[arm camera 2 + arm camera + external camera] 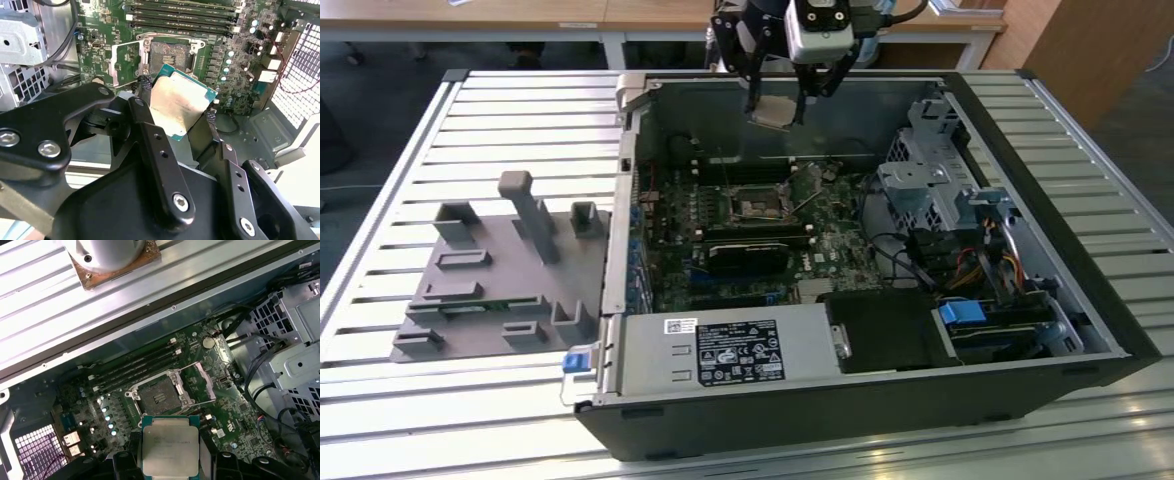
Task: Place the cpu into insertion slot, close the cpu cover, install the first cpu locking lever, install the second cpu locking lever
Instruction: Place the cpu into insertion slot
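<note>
My gripper (781,105) is shut on the cpu (773,112), a flat square chip with a silvery-beige top and green edge, also seen as the cpu (177,102) and the cpu (170,446) in both wrist views. It hangs in the air above the far part of the open computer case. The insertion slot (755,207) lies uncovered on the green board, below and nearer than the chip; the same insertion slot (159,396) (171,54) appears in both wrist views. The cpu cover (206,382) (125,62) is swung open beside the slot.
The black computer case (854,400) lies open on a slatted metal table (480,110). Inside are memory slots (135,367), a black card (750,255), drive cages and cables (947,190), and a power supply (720,350). A grey fixture plate (494,270) sits at the exterior view's left.
</note>
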You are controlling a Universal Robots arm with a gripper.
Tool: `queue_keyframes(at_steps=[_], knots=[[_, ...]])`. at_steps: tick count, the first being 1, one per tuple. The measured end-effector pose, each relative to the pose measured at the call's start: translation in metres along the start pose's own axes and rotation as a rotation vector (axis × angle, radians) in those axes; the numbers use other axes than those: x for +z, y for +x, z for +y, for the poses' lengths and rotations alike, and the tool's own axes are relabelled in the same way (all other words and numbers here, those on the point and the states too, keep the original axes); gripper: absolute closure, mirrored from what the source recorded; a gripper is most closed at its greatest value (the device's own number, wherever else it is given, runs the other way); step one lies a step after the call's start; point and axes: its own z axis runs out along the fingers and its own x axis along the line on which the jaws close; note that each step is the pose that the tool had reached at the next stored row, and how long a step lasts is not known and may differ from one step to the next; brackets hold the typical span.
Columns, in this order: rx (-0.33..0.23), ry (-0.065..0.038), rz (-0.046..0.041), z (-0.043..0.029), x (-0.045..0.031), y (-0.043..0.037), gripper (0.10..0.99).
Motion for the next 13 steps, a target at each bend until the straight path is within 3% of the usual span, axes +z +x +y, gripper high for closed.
queue_keyframes(at_steps=[13], knots=[[0.045,-0.001,-0.0041,0.0000,0.0000,0.0000,0.545]])
